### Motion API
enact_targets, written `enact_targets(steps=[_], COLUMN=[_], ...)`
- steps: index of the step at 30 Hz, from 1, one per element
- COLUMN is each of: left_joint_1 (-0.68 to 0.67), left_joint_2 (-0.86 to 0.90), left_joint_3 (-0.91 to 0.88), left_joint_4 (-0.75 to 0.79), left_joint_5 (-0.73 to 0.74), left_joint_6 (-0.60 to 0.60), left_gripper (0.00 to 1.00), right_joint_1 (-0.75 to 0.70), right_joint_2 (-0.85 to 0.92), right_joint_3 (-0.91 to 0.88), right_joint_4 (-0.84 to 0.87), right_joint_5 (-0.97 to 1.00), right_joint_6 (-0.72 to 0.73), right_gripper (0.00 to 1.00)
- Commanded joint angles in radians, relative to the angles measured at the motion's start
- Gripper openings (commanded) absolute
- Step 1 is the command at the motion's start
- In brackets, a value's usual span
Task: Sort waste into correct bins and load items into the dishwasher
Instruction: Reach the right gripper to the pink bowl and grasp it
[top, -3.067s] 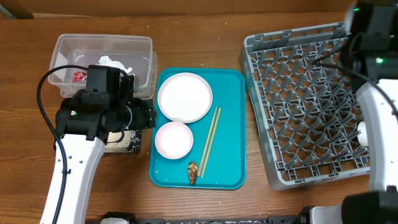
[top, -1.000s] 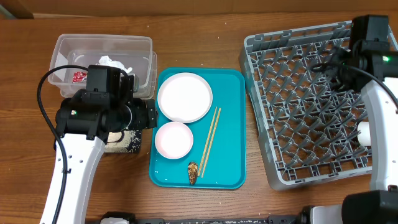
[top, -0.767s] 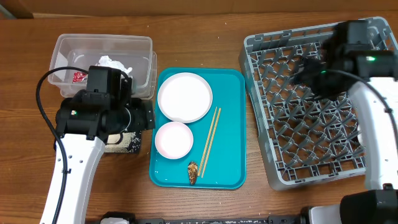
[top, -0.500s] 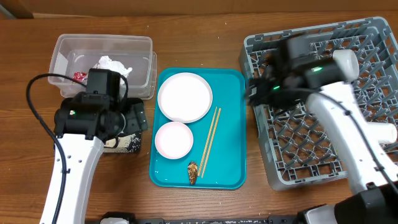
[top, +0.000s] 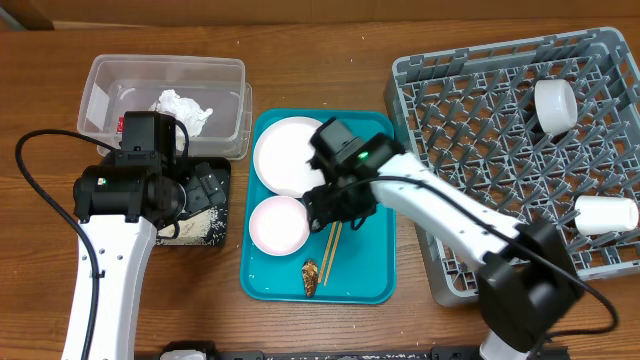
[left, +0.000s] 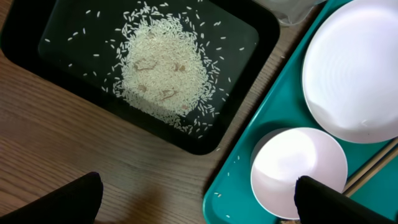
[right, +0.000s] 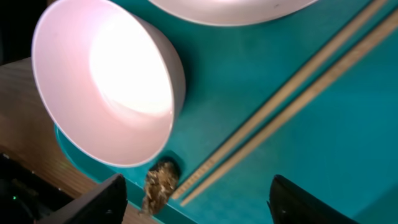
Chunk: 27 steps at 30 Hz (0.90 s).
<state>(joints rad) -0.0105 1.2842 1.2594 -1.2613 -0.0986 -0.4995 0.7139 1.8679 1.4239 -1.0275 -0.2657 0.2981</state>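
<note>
Tabletop (left: 93, 155) carried the black tray (left: 245, 40), with the rice (left: 163, 74) heaped inside it, just beside the teal tray (top: 370, 250). The left claw (left: 199, 205) hung above the black tray, its fingers spread wide with nothing between them. The right claw (right: 199, 199) hung low over the teal tray, fingers apart and clamped on nothing, above the chopsticks (top: 331, 250), beyond the brown food scrap (top: 311, 277). The pinkish bowl (top: 275, 225) sat upright on the teal tray, near the chopsticks but not touching them. The white plate (top: 280, 150) lay on the same tray behind it. The clear tub (top: 165, 65), at the far left of the tabletop, held the crumpled napkin (top: 182, 105) and a red wrapper (top: 117, 122), the latter largely hidden by the left arm. The grey dish rack (top: 480, 120) stood right of the teal tray. Two white vessels (top: 555, 105) lay towards its right side, and their type could not be determined.
</note>
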Motion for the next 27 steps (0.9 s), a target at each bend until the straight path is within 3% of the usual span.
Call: enact_targets(steps=[1,4,8,12,14,21,27], left_joint_1=[0.006,0.006,0.006,0.006,0.006,0.006,0.006], left_joint_2=[0.003,0.003,0.003,0.003,0.003,0.003,0.003], left_joint_3=[0.012,0.012,0.012,0.012,0.012,0.012,0.012], left_joint_4=[0.001,0.001,0.001,0.001,0.001,0.001,0.001], left_joint_5=[-0.015,-0.015,-0.015,-0.015,-0.013,-0.013,-0.013], left_joint_6=[-0.02,-0.02,-0.02,-0.02,-0.02,-0.02,-0.02], left_gripper=[1.0,1.0,1.0,1.0,1.0,1.0,1.0], right_joint_1=[0.038,0.053,0.054,0.054,0.048,-0.013,-0.108], right_joint_2=[0.06,0.095,0.118,0.119,0.119,0.078,-0.057], right_joint_3=[-0.005,-0.005,-0.005,-0.005,-0.003,0.047,0.174], right_joint_4=[0.021,0.036,0.076,0.104,0.107,0.045,-0.071], right_joint_5=[-0.005,0.002,0.002,0.002,0.002,0.011,0.233], right_joint_6=[0.029,0.055,0.074,0.074,0.082,0.08,0.05], right_gripper=[0.7,0.58,0.34,0.18,0.05,0.04,0.04])
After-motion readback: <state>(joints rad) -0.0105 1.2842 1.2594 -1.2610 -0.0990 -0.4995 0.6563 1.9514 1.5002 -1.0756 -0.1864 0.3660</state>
